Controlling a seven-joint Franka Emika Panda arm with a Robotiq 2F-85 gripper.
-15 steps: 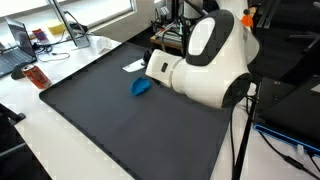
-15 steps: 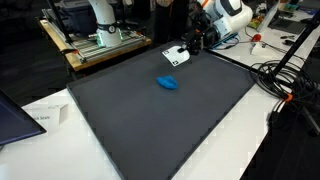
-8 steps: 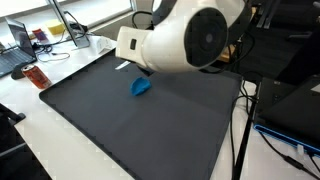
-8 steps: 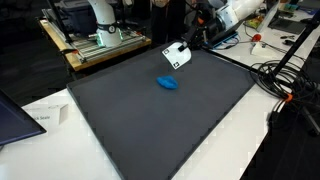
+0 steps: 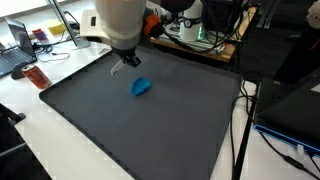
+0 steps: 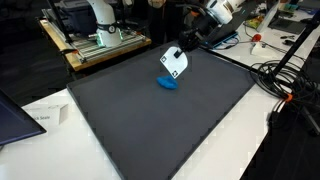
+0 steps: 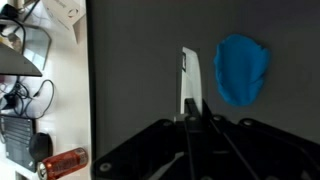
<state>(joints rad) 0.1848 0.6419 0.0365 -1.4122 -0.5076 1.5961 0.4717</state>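
Observation:
My gripper (image 7: pixel 191 108) is shut on a thin white card (image 7: pixel 189 76), seen edge-on in the wrist view. In an exterior view the card (image 6: pixel 173 64) hangs from the gripper (image 6: pixel 179 54) above the black mat (image 6: pixel 150 120). A crumpled blue object (image 7: pixel 243 70) lies on the mat just beside and below the card. It shows in both exterior views (image 5: pixel 141 87) (image 6: pixel 168 82). In an exterior view the gripper (image 5: pixel 127 63) hovers a little behind the blue object, near the mat's far edge (image 5: pixel 180 120).
A red can (image 5: pixel 36 77) lies on the white table beside the mat, also in the wrist view (image 7: pixel 62 162). A laptop (image 5: pixel 14 52) and clutter stand at the table corner. Papers (image 6: pixel 45 117) lie near the mat. Cables (image 6: pixel 275 75) run along one side.
The arm has swung across over the mat. The white card that was already in the gripper is now held close above the blue object.

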